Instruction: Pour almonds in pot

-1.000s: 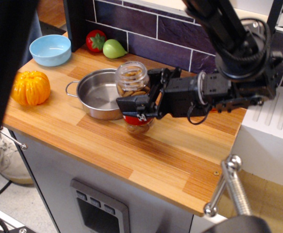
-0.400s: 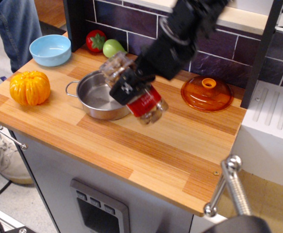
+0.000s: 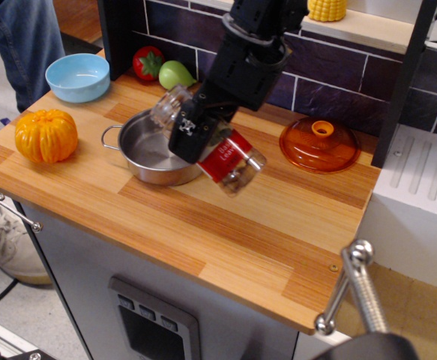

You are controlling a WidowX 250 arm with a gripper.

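Wooden counter [image 3: 203, 225] carried the pot [image 3: 154, 146]. Gripper [image 3: 196, 135], pinching the jar [image 3: 211, 146], had tipped it further; almonds [image 3: 240, 176] hadn't spilled yet

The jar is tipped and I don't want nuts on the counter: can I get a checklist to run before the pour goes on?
1. Jar gripped by the gripper: ok, jaws shut on its middle.
2. Jar mouth over the pot: ok, above the middle.
3. Jar mouth below its base: not ok, mouth is the higher end.
4. Almonds at the mouth: not ok, they sit at the base.
5. Pot free of other items: ok.
6. Jar uncapped: ok, no cap on its mouth.
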